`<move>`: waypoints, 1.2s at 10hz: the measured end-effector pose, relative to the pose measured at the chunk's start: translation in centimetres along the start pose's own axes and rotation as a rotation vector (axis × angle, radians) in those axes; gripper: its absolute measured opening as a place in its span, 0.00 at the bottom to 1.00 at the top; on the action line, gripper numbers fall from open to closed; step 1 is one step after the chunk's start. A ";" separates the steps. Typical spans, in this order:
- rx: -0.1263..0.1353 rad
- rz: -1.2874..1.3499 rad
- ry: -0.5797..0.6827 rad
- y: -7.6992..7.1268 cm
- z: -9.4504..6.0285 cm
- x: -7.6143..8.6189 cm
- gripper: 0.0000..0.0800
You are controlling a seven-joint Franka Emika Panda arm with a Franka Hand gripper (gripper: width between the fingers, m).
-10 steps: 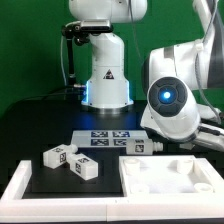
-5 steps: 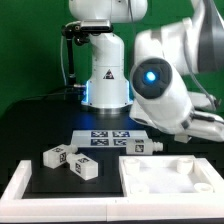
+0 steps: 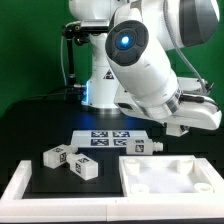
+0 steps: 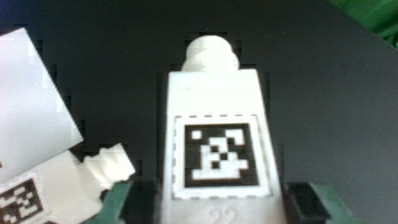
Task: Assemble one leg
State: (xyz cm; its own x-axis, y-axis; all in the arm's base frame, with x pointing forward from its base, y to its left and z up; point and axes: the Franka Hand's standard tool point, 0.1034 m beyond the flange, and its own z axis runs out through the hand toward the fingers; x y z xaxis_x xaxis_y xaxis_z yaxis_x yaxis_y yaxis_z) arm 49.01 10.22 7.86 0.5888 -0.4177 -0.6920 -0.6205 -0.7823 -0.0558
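My gripper (image 4: 217, 205) is shut on a white leg (image 4: 217, 120) with a black-and-white tag. The green fingertips (image 4: 116, 205) sit on either side of its body, and its rounded screw end points away from the wrist. In the exterior view the gripper (image 3: 203, 116) hangs above the table at the right, and the held leg shows just below it. The white tabletop piece (image 3: 170, 176) lies at the front right. Another leg (image 3: 140, 147) lies just behind it.
Two more tagged legs (image 3: 56, 155) (image 3: 85, 169) lie at the exterior view's left. The marker board (image 3: 108, 137) lies in front of the robot base. A white frame edge (image 3: 20, 182) borders the table's front left. The arm's bulk fills the upper right.
The arm has swung: its big wrist joint with the blue light moved up and to the exterior view's left. The parts on the table have not moved.
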 end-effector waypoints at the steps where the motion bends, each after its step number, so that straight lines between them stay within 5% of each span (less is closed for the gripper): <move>1: 0.012 -0.012 0.087 -0.4 -0.2 -0.1 0.36; 2: 0.014 -0.022 0.139 -0.4 -0.3 -0.4 0.36; 4: 0.030 -0.089 0.275 -0.5 -4.5 0.9 0.36; 6: 0.019 -0.147 0.400 -1.2 -7.3 1.7 0.36; 10: 0.080 -0.180 0.696 -2.4 -7.1 1.9 0.36; 12: 0.020 -0.272 0.797 -2.1 -8.5 1.4 0.36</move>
State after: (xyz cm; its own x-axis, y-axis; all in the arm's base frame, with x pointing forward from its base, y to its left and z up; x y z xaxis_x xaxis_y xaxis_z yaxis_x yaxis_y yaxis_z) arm 55.52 7.30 13.11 0.9042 -0.4227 0.0620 -0.4084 -0.8977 -0.1653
